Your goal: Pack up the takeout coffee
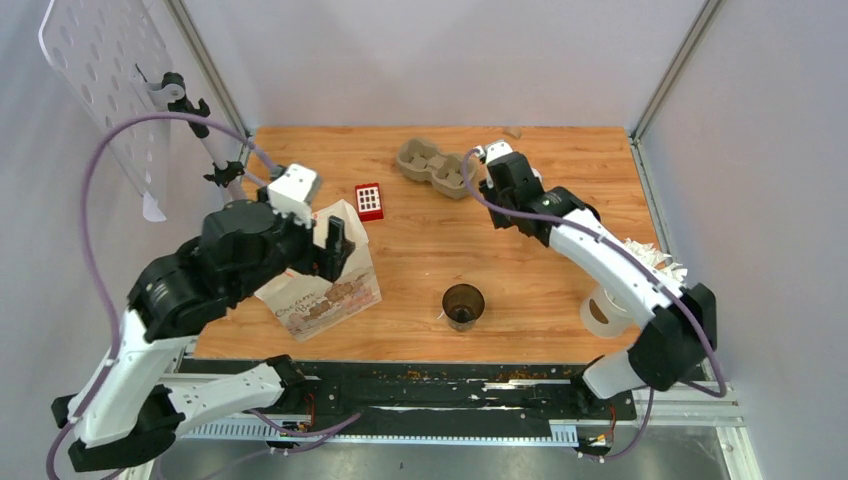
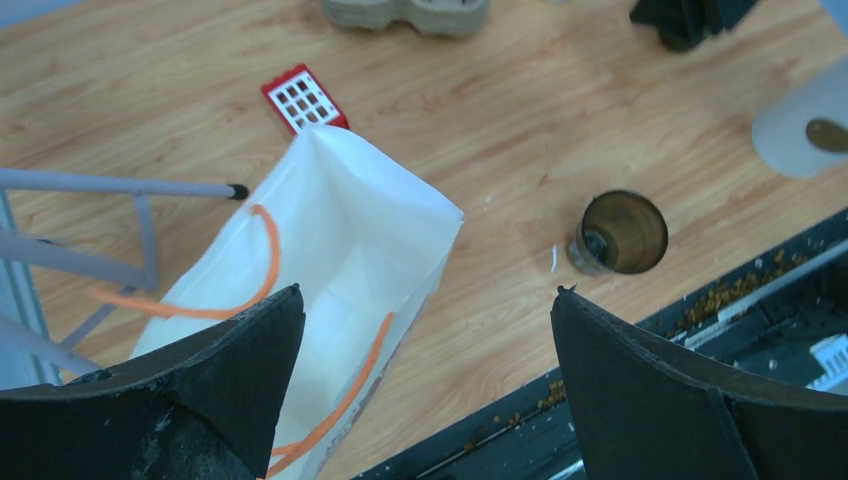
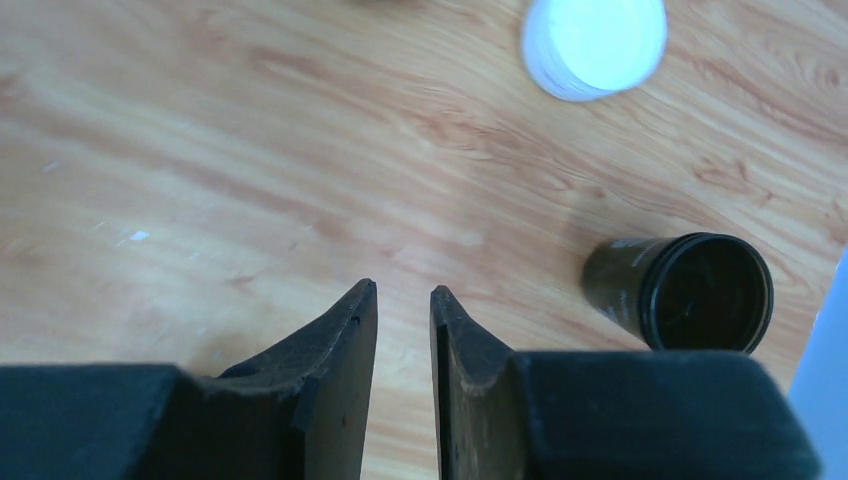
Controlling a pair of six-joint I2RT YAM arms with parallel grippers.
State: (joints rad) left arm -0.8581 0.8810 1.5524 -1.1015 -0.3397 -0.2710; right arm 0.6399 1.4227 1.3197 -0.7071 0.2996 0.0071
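One small dark brown takeout cup (image 1: 463, 305) stands upright near the table's front middle, open-topped with no lid on it. It also shows in the left wrist view (image 2: 620, 232). My left gripper (image 1: 335, 245) is wide open and empty above the mouth of a white paper bag (image 1: 325, 295) with orange handles; in its own view the gripper (image 2: 428, 290) hangs over the bag (image 2: 350, 250). My right gripper (image 1: 476, 172) is at the back beside the pulp tray. In its own view the gripper (image 3: 403, 287) has its jaws nearly together with nothing between them.
A grey-brown pulp cup tray (image 1: 432, 165) lies at the back middle, a small red gridded piece (image 1: 369, 201) to its left. A tall white holder (image 1: 603, 312) with white sticks stands front right. A white round top (image 3: 594, 45) shows in the right wrist view. A perforated white panel (image 1: 100, 80) stands far left.
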